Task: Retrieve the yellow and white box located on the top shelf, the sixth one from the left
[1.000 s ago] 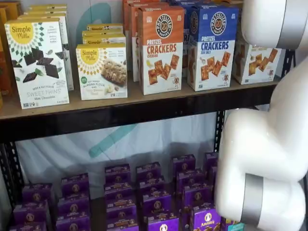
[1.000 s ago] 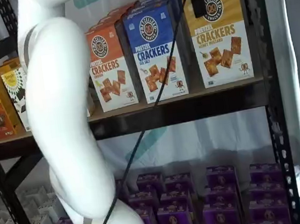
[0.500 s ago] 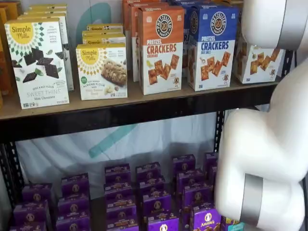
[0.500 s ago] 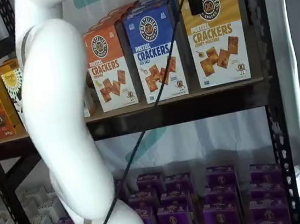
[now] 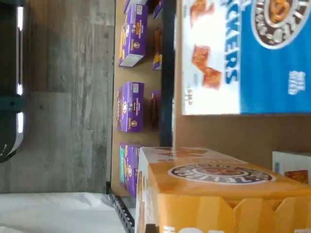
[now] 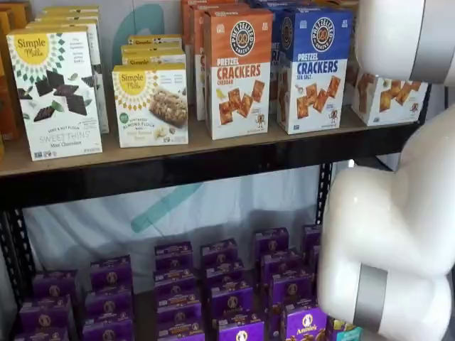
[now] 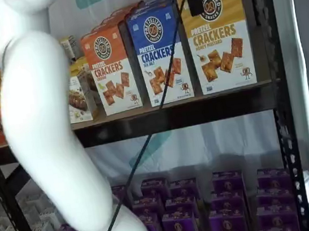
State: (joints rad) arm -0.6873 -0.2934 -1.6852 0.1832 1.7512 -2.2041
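The yellow and white box [image 7: 216,36] stands at the right end of the top shelf [image 7: 188,114], slightly tilted and beside the blue box. In both shelf views it shows, its white lower half [image 6: 392,98] peeking out under the arm. A black finger of my gripper [image 7: 194,3] hangs from above over the box's yellow band, a cable beside it. The gripper is shut on this box. The wrist view shows the box's yellow top with its round logo [image 5: 218,189] very close.
An orange Cheddar box [image 6: 238,71] and a blue Sea Salt box [image 6: 313,67] stand left of the target, with Simple Mills boxes [image 6: 55,92] further left. Purple boxes [image 6: 227,284] fill the lower shelf. The white arm [image 7: 41,119] and a black upright [image 7: 279,133] are nearby.
The yellow and white box has shifted forward out of its place together with the black finger on it. The white arm has swung along with it.
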